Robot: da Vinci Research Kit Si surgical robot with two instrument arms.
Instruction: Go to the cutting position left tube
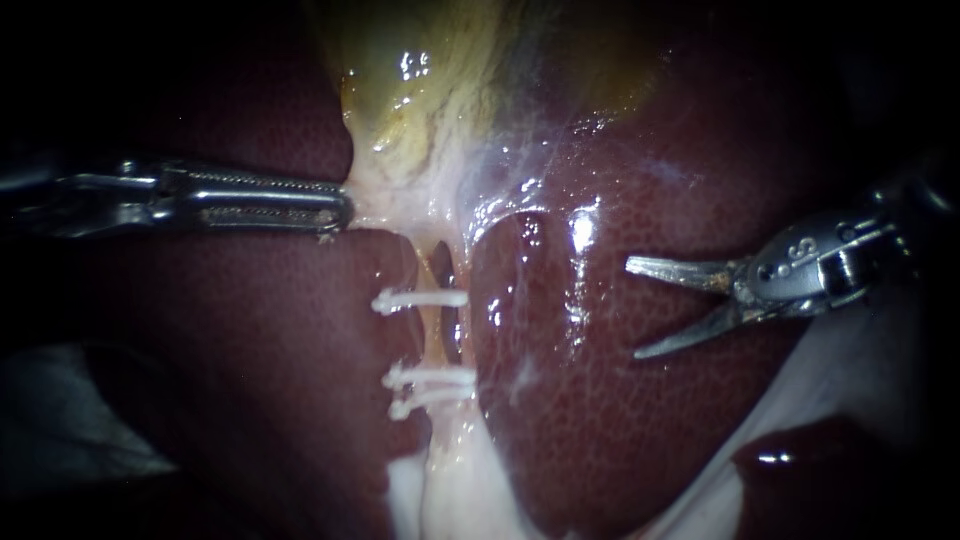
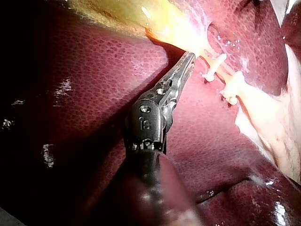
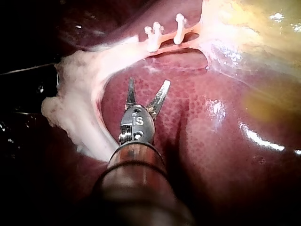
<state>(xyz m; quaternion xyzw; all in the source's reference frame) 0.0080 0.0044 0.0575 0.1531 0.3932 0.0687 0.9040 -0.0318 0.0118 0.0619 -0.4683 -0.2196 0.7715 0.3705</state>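
The tube (image 1: 434, 335) was thin, pale and yellowish, and ran between liver (image 1: 620, 430) lobes below the gallbladder (image 1: 420, 90). Three white clips (image 1: 425, 298) crossed it, one above and two lower. The left instrument (image 1: 345, 205) had its hand clamped on the gallbladder's edge. The right instrument (image 1: 633, 308), hand apart, hung over the liver, well apart from the tube. The right wrist view showed a pale tissue lump (image 3: 70, 103).

Between your right instrument (image 1: 633, 308) and the thin pale tube (image 1: 436, 338), nothing stands above the glossy dark-red liver lobe (image 1: 570, 370), which bulges right beside the tube. On the tube, a bare stretch lies between the single white clip (image 1: 420, 299) and the paired white clips (image 1: 430, 388). Beyond the single clip, your left instrument (image 1: 340, 208), clamped on whitish tissue (image 1: 385, 205), bars the way.
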